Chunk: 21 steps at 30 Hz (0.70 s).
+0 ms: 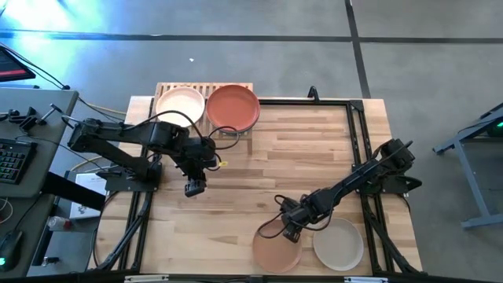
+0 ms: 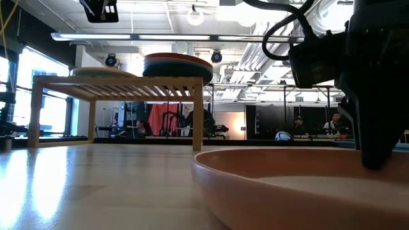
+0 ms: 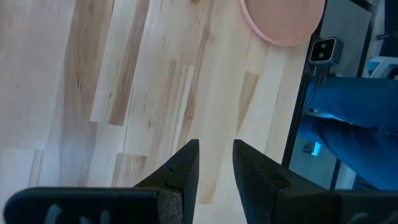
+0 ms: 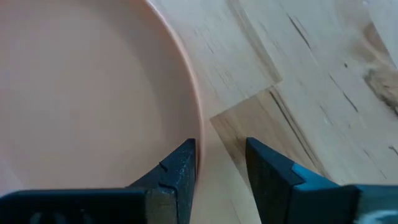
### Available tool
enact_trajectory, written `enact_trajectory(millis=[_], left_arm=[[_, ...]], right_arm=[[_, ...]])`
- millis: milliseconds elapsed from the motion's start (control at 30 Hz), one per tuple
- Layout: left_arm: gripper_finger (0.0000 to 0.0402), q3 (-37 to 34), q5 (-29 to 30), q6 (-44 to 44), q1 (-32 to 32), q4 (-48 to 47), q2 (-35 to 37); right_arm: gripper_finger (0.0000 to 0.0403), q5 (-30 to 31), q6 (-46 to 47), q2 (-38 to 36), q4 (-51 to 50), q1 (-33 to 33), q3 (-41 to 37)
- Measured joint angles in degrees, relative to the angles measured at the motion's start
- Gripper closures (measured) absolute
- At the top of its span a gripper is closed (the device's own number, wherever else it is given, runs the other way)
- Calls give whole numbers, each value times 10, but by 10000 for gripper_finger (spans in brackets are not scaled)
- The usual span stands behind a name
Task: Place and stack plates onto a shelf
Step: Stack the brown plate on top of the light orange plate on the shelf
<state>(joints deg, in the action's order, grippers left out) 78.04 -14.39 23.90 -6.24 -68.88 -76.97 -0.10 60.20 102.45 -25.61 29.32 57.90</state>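
The light-wood shelf (image 1: 203,88) stands at the table's far left. On it are a cream plate (image 1: 181,104) and a stack topped by a terracotta plate (image 1: 233,107); the low view shows this stack (image 2: 177,64) flat on the slats. A peach plate (image 1: 275,251) and a beige plate (image 1: 339,244) lie flat near the near edge. My left gripper (image 1: 194,187) hangs open above bare table, in front of the shelf. My right gripper (image 4: 221,155) is open and straddles the peach plate's far rim (image 4: 200,118). My right gripper comes down from above at the peach plate's far rim (image 4: 202,127), one finger (image 4: 177,168) inside the plate and the other (image 4: 270,168) outside over the table. The plate lies flat on the table. Whether a finger touches the rim, I cannot tell.
A black frame (image 1: 354,134) runs along the table's far and right sides. The low camera (image 3: 323,50) sits at the near edge beside the peach plate (image 3: 283,18). Bare wood lies across the table's middle. A desk with equipment stands to the left.
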Motion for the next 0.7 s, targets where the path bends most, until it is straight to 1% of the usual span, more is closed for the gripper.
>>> enact_trajectory(millis=[133, 233, 300, 433, 467, 700], left_arm=[[316, 0, 0, 0, 0, 0, 0], [316, 0, 0, 0, 0, 0, 0], [316, 0, 1, 0, 0, 0, 0], [316, 0, 9, 4, 0, 0, 0], [316, 0, 12, 10, 0, 0, 0], [316, 0, 46, 38, 0, 0, 0]], right_arm=[[285, -2, 14, 0, 8, 0, -7], [300, -4, 23, 0, 10, 0, -7], [322, -9, 26, 0, 16, 0, -7], [385, -29, 25, 0, 29, 0, -7], [393, -32, 25, 0, 31, 0, -7], [401, -36, 55, 0, 39, -1, -7]])
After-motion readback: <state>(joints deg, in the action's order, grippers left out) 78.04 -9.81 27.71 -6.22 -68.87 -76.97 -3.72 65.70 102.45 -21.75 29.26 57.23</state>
